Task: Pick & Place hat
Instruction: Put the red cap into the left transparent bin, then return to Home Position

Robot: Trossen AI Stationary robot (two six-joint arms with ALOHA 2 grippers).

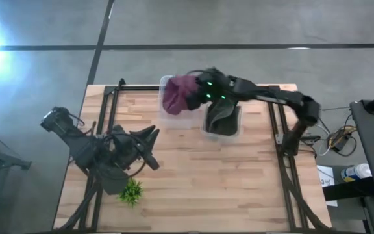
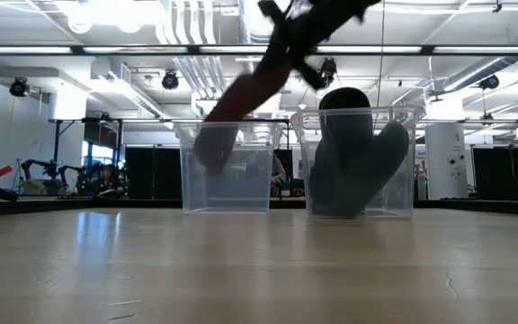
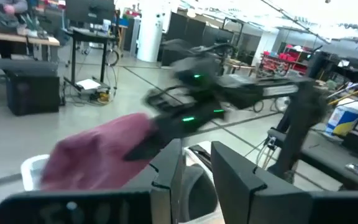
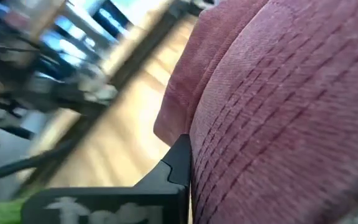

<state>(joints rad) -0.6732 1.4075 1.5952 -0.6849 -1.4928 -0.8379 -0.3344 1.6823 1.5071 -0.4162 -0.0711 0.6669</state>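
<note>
A maroon knit hat (image 1: pixel 177 94) hangs from my right gripper (image 1: pixel 193 91) over the left of two clear plastic bins (image 1: pixel 163 82) at the table's far side. In the low view the hat (image 2: pixel 236 103) slants down from the gripper (image 2: pixel 281 45), and its lower end reaches into that bin (image 2: pixel 227 175). The right bin (image 2: pixel 403 117) holds a dark grey hat (image 2: pixel 353 157) that leans against the bin's walls. My left gripper (image 1: pixel 151 148) waits open near the table's left side, pointing toward the bins. My right gripper is shut on the maroon hat's upper end (image 4: pixel 229 143), pinched between the two fingers; one dark finger (image 4: pixel 176 165) shows against the knit. The fingers come slanting down from the table's right. The hat hangs slack below them, its lower end (image 2: pixel 212 148) inside the left bin.
A small green plant (image 1: pixel 131 192) lies near the table's near-left edge, beside the left arm. Bare wooden table (image 1: pixel 226 175) stretches in front of the bins. Black frame rails (image 1: pixel 283 162) run along both sides of the table.
</note>
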